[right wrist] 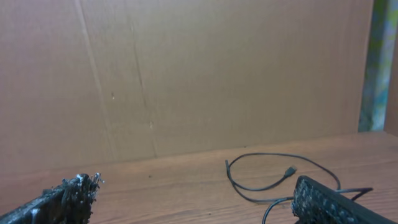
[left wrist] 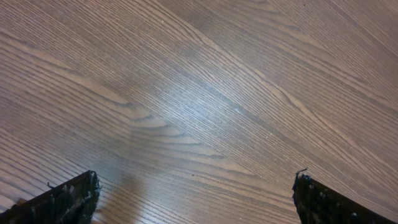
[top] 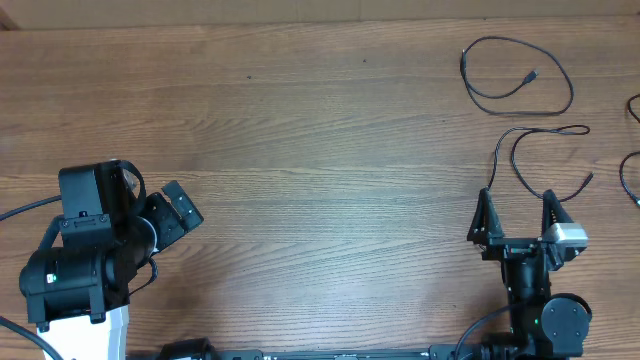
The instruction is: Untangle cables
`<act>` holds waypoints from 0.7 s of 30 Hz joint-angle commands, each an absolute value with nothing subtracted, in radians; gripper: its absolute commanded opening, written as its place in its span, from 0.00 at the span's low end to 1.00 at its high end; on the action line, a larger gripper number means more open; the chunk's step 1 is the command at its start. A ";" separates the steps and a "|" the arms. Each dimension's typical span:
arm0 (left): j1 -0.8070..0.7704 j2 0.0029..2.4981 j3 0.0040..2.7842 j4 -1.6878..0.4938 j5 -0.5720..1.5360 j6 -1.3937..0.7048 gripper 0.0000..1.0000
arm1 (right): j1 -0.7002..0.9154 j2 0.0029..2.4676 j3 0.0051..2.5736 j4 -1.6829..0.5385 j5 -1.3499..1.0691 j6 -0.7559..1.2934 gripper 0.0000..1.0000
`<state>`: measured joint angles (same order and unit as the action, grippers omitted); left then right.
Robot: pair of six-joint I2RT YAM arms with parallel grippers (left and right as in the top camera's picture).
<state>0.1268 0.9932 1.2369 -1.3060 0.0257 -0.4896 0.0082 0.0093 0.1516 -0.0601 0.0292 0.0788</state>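
Left arm: parked at the near left corner of the wooden table (top: 320, 120). The left gripper (left wrist: 196, 179) stands wide, with nothing but bare wood between its fingers (left wrist: 68, 199).

Right arm: at the near right side. The right gripper (top: 518, 200) is also spread wide and grips nothing.

The cables (top: 540, 120) all lie on the right half of the table, well apart from the left arm. The first cable (top: 571, 92) forms a loose loop at the far right, clear of both arms. The second cable (top: 513, 150) sprawls just ahead of the right gripper, its near bends reaching down to the fingertips; I cannot tell whether it touches them. Two more cable pieces (top: 624, 180) show at the right edge, cut off from view.

A cardboard wall (right wrist: 186, 81) stands behind the table's far edge.
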 commanded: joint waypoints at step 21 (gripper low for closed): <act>0.133 0.994 1.250 -1.305 0.026 -0.471 1.00 | -0.018 0.003 0.008 0.097 0.023 0.082 1.00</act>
